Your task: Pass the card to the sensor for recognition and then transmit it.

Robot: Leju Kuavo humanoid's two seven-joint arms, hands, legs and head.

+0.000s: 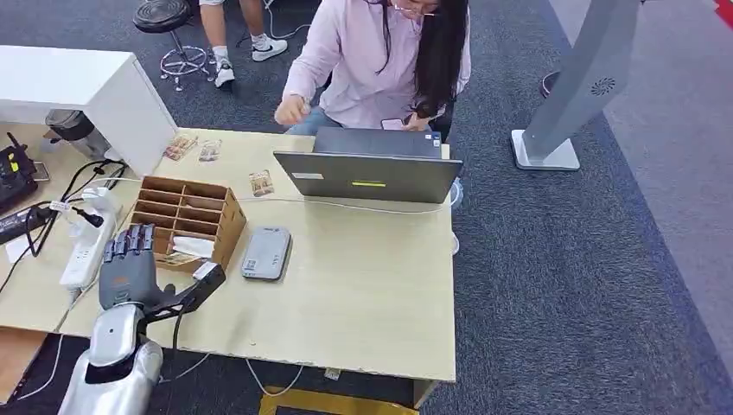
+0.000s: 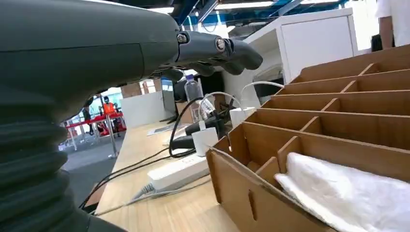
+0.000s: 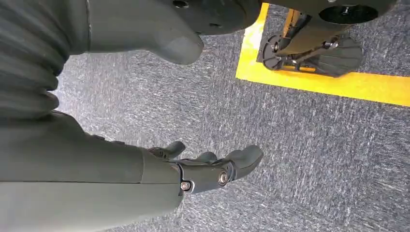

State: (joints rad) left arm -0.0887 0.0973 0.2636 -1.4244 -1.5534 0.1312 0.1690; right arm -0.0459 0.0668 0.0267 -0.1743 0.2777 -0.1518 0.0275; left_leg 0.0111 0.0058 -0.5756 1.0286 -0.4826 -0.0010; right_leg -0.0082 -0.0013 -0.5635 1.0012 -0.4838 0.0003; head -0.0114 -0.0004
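The robot's left hand [image 1: 130, 264] hovered by the near edge of the brown cardboard box with slots [image 1: 192, 216], fingers apart, holding nothing. Something white and crumpled [image 1: 177, 258] lay in the box's front slot. The grey flat sensor [image 1: 266, 252] sat just beside the box. The right hand [image 3: 203, 171] hung over grey carpet [image 3: 309, 145], fingers loose and empty.
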